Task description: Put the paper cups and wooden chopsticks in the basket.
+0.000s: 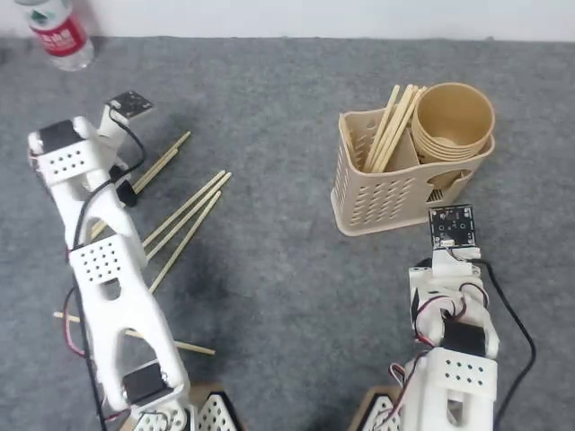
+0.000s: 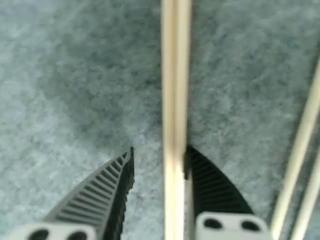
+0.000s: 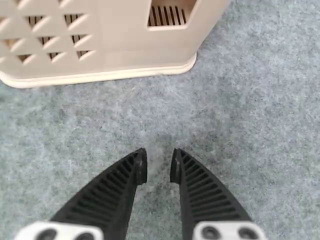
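The left gripper (image 2: 159,154) stands spread astride a chopstick pair (image 2: 175,75), one finger touching it. It should centre itself, pinch both sticks squarely, then lift level toward the basket (image 1: 386,202), well apart. The right gripper (image 3: 157,162) sits barely parted near the basket.

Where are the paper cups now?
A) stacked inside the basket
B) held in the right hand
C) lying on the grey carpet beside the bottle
A: the paper cups stand stacked in one end of the basket, beside several chopsticks.
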Robot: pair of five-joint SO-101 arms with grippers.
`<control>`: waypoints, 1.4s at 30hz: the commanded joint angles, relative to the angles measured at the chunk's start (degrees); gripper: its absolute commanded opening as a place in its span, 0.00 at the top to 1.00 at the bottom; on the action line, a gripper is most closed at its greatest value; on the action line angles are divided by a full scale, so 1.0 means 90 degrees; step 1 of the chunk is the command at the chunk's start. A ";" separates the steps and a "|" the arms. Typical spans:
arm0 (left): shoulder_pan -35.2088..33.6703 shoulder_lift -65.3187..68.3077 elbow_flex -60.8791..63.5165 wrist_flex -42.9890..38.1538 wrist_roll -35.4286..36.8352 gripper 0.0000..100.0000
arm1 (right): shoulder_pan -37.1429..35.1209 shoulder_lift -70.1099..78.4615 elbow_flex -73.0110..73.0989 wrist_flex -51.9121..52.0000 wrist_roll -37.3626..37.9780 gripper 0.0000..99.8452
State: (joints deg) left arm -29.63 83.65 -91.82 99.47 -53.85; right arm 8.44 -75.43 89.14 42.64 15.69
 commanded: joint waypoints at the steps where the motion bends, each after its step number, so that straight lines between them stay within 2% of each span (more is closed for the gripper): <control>1: 0.0049 0.0469 -0.0054 0.0137 -0.0020 0.93 | -0.0054 -0.0063 -0.0039 -0.0054 0.0068 0.90; 7: 0.0049 0.0440 0.0298 0.0147 -0.0059 0.94 | -0.0054 -0.0063 -0.0039 -0.0054 0.0068 0.90; 12: 0.0059 0.0410 0.0708 0.0147 -0.0498 0.99 | -0.0054 -0.0063 -0.0039 -0.0054 0.0068 0.90; 18: 0.0059 -0.0488 0.1109 0.0147 -0.0479 0.99 | -0.0054 -0.0063 -0.0039 -0.0063 0.0068 0.90; 32: 0.0918 -0.4171 0.6237 0.0127 -0.1289 0.99 | -0.0054 -0.0063 -0.0039 -0.0054 0.0068 0.90; 36: 0.1094 -0.5079 0.7048 0.0117 -0.1338 0.99 | -0.0054 -0.0063 -0.0039 -0.0054 0.0068 0.90; 42: 0.1289 -0.6476 0.7516 0.0107 -0.1289 0.99 | -0.0054 -0.0063 -0.0039 -0.0054 0.0068 0.90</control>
State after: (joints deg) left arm -19.34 36.26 -25.01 98.86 -65.36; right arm 8.44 -75.43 89.14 42.64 15.69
